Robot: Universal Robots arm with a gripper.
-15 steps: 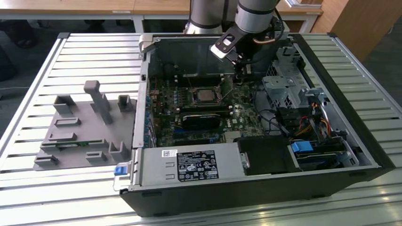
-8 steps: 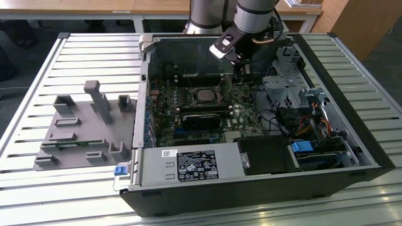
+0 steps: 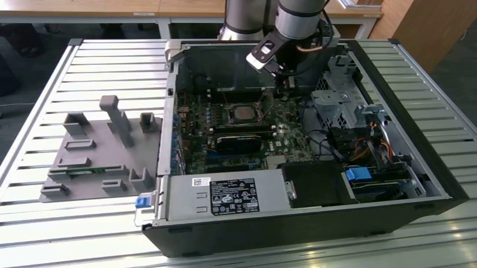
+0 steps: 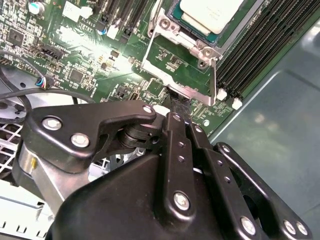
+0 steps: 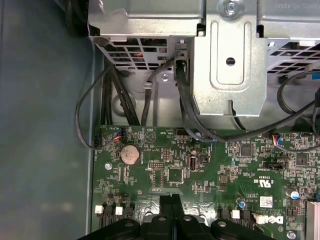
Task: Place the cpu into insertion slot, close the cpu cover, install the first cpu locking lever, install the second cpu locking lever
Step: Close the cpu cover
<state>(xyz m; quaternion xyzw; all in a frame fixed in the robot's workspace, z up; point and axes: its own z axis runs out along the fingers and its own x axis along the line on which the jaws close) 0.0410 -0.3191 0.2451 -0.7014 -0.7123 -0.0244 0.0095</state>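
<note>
The hand [image 4: 175, 102], closed on itself, meets the free edge of the cpu cover [image 4: 197, 94] — the cpu [image 4: 210, 12] lies just beyond, already seated.

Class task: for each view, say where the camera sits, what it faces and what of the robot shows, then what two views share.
Exterior view: off the arm, above the open computer case, looking down into it; arm and gripper show.
Second wrist view: on the arm, looking past the gripper at the cpu.
First wrist view: on the arm, facing the motherboard and a metal bracket; shut fingers show.
Shared: the cpu, in exterior and second wrist views.
</note>
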